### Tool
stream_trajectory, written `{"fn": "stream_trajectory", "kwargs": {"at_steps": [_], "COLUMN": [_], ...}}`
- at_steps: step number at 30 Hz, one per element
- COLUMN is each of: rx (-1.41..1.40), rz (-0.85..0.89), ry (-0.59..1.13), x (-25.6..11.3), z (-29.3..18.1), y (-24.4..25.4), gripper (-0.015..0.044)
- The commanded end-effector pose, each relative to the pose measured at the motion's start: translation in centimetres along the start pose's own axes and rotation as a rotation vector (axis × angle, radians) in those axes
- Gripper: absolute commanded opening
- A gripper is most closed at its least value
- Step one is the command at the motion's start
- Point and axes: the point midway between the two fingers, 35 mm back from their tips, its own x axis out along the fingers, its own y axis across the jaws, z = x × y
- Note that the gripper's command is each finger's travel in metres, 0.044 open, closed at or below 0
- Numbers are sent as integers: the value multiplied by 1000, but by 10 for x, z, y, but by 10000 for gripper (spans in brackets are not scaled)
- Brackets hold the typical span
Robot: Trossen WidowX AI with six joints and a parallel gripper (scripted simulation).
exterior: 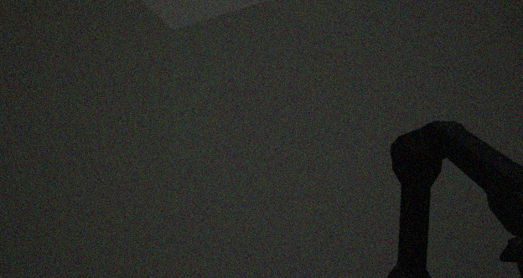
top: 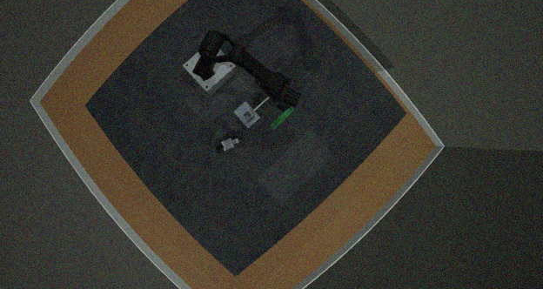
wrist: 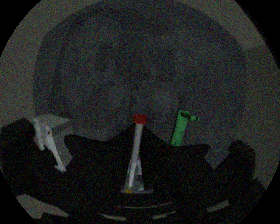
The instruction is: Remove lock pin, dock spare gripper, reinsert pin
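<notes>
My gripper point(wrist: 140, 127) is shut on the lock pin near its red end. In the top view its fingertips are hidden under the arm. The lock pin point(top: 262, 104) point(wrist: 135, 152) is a thin pale rod, reaching from the fingers toward the mount. The mount point(top: 240, 111) is a pale square plate with a dark socket area in its middle. The pin's far end shows over or beside the mount's near corner; whether its tip is inside the socket I cannot tell. The spare gripper point(top: 227, 144), small and whitish, lies apart from the mount, its narrow end toward the upper right.
A green elongated holder point(top: 282, 117) point(wrist: 179, 131) lies beside my gripper, to the right of the mount. The white robot base point(top: 211, 85) is at the upper left. The exterior view shows only the dark arm point(exterior: 415, 218) at the right. The scene is dim and grainy.
</notes>
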Motion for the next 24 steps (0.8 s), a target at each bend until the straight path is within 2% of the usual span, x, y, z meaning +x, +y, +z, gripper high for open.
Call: {"fn": "stream_trajectory", "kwargs": {"at_steps": [1, 24], "rx": [3, 3], "rz": [-3, 8], "ry": [-6, -1], "x": [-2, -7], "z": [5, 13], "y": [-2, 0], "gripper": [0, 0]}}
